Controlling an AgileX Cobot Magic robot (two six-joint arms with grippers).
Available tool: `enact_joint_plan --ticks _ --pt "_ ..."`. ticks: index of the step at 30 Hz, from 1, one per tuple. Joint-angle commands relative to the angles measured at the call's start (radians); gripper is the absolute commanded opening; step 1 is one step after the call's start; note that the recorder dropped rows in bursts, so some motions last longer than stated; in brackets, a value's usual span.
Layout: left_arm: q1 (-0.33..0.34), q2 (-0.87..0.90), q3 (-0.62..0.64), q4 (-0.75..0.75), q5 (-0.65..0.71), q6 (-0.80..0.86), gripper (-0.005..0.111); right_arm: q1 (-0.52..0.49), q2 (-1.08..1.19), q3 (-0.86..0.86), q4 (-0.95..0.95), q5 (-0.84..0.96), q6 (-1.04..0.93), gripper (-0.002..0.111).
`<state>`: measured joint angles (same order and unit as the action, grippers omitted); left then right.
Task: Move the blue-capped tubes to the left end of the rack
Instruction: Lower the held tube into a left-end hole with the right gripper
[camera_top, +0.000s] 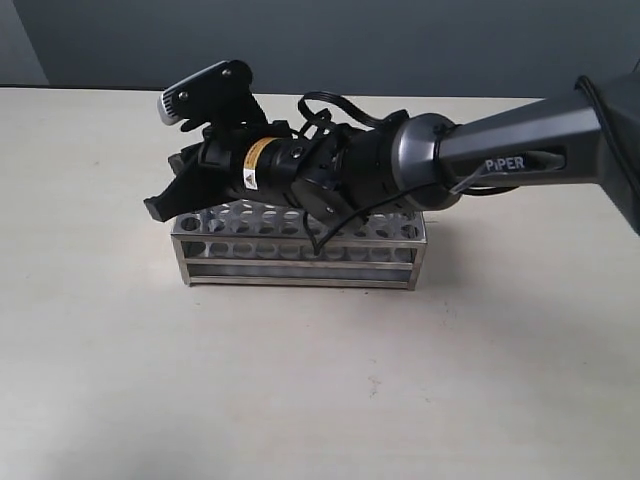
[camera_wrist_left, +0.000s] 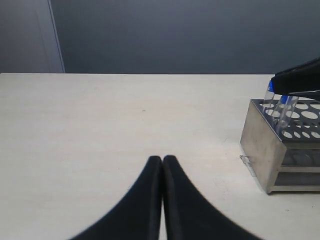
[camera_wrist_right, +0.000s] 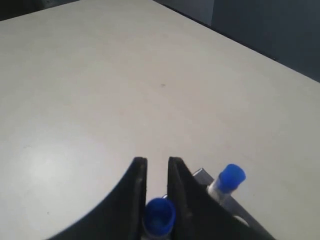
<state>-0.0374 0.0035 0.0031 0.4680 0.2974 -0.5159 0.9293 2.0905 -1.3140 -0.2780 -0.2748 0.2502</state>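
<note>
The silvery rack stands mid-table with my right arm stretched over it toward its left end. My right gripper is shut on a blue-capped tube, the cap pinched between the black fingers well behind their tips. A second blue-capped tube stands tilted in the rack's corner just beside it. The left wrist view shows both tubes at the near end of the rack, under the right gripper's dark fingers. My left gripper is shut and empty, over bare table well short of the rack.
The pale tabletop spreads all round the rack. A dark grey wall runs behind the table's far edge. The right arm's body and its cable hang over the rack's right half.
</note>
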Motion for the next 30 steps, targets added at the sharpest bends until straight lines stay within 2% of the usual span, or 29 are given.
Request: enact_joint_plan --ticks 1,30 --pt "-0.006 -0.004 -0.003 0.001 -0.006 -0.001 0.001 -0.041 -0.004 0.002 -0.001 0.088 -0.033 -0.001" --pt "-0.006 -0.004 -0.003 -0.003 -0.006 -0.001 0.001 0.03 -0.051 0.002 0.002 -0.004 -0.073 -0.001"
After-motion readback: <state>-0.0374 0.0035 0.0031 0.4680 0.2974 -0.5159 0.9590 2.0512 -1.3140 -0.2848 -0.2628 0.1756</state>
